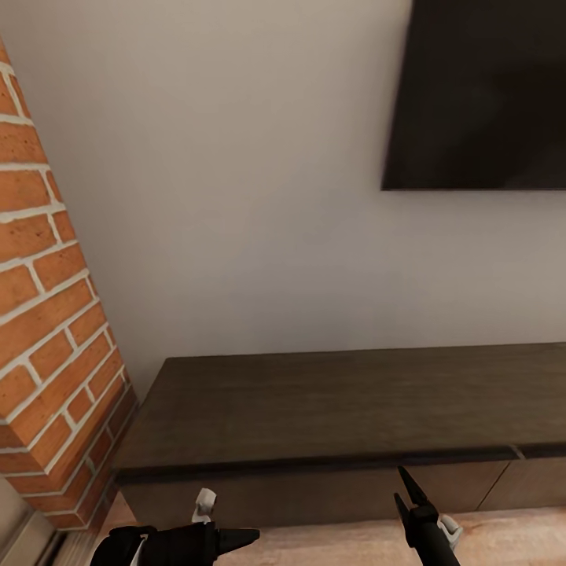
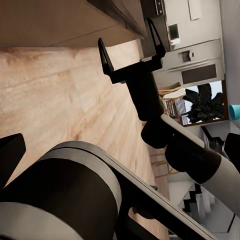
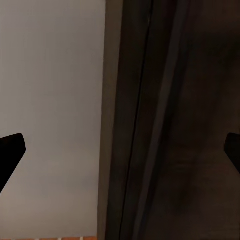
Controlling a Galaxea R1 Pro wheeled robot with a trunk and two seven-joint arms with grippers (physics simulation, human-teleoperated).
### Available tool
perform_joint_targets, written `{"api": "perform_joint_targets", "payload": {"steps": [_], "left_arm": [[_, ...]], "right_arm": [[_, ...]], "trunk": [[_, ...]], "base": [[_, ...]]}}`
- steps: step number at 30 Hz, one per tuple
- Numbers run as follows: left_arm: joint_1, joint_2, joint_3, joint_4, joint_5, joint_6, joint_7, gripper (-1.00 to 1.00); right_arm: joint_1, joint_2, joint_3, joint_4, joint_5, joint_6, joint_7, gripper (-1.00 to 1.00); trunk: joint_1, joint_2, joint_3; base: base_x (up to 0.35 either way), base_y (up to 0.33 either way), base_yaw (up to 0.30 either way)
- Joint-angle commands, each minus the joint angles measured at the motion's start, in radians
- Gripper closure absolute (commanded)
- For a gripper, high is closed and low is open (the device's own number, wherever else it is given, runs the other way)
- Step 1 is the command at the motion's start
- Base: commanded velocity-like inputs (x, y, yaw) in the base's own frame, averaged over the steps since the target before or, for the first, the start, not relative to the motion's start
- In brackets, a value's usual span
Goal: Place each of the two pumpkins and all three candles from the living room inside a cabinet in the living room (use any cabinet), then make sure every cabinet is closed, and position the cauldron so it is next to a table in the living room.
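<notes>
Looking down from my head camera, I see the cabinet (image 1: 338, 409) running along a pale wall (image 1: 236, 196), its dark brown top bare and its flat drawer fronts all flush and shut. A brick column (image 1: 47, 314) stands at its left end, and a dark screen (image 1: 483, 94) hangs on the wall above its right part. My left gripper (image 1: 236, 538) lies low near the frame's bottom edge, pointing sideways toward my right arm; from here I cannot tell how its fingers stand. My right gripper (image 1: 405, 491) points up toward the cabinet front, just short of it, over the wooden floor (image 1: 314, 546).

In the left wrist camera, my left gripper's own 2 fingertips sit dark at opposite edges of the frame, far apart, so it is spread wide with nothing between them. Ahead of it, my right gripper (image 2: 131, 50) is plain to see: its 2 black fingers are parted in a wide V, empty, with the tips reaching past the cabinet's (image 2: 60, 22) lower edge. Light wooden floor (image 2: 60, 110) stretches beneath, and a kitchen with pale appliances (image 2: 192, 50) and a dark plant (image 2: 204, 102) lies far beyond.

In the right wrist camera, the fingertips again sit at opposite edges, spread apart. Between them are the pale wall (image 3: 50, 100) and the cabinet's (image 3: 190, 125) dark wood, with a thin seam running along it.
</notes>
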Motion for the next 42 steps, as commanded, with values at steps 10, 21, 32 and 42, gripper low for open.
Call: {"api": "perform_joint_targets", "payload": {"steps": [10, 21, 32, 42], "left_arm": [[0.000, 0.000, 0.000, 0.000, 0.002, 0.010, -0.005, -1.00], [0.000, 0.001, 0.002, 0.000, 0.003, 0.010, -0.009, -1.00], [0.000, 0.001, 0.001, 0.000, 0.005, 0.010, -0.010, -1.00], [0.000, 0.001, 0.001, 0.000, 0.005, 0.010, -0.010, -1.00]], "right_arm": [[0.000, 0.000, -0.001, 0.001, -0.011, 0.010, 0.002, -1.00], [0.000, 0.000, -0.001, 0.001, -0.011, 0.010, 0.001, -1.00], [0.000, 0.000, -0.001, 0.003, -0.011, 0.010, 0.001, -1.00], [0.000, -0.001, -0.001, 0.004, -0.011, 0.010, 0.001, -1.00]], "trunk": [[0.000, 0.000, -0.001], [0.000, 0.000, -0.001], [0.002, -0.001, -0.016], [0.004, -0.002, -0.036]], "base": [[0.104, 0.000, 0.000], [0.028, 0.000, 0.000], [0.000, 0.000, 0.000], [0.000, 0.000, 0.000]]}}
